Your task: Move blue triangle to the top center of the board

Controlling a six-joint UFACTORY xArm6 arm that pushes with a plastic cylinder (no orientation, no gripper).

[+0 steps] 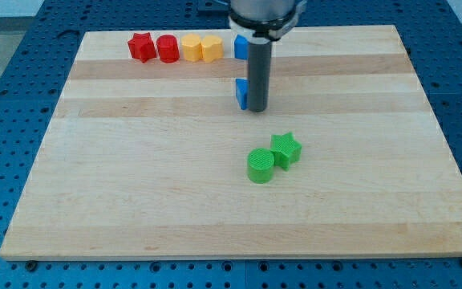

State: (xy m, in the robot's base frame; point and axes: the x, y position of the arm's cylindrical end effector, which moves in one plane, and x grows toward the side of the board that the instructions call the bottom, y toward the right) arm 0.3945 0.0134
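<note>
**Blue triangle against tip, upper centre**

Wooden board (135,201) carries everything. Rod's lower end, my tip (257,109), touches the blue triangle (241,94) on its right side; a bare rod, it grips nothing. Another blue block (240,46) sits at top edge, shape hidden behind the rod. Green cylinder (260,165) touches green star (285,149), mid-board. Top-left row: red star (140,46), red cylinder (168,48), two yellow blocks (200,48).

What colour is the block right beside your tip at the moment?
Blue. The blue block sits against my tip on the view's left, partly hidden by the rod; the camera view shows it.
</note>
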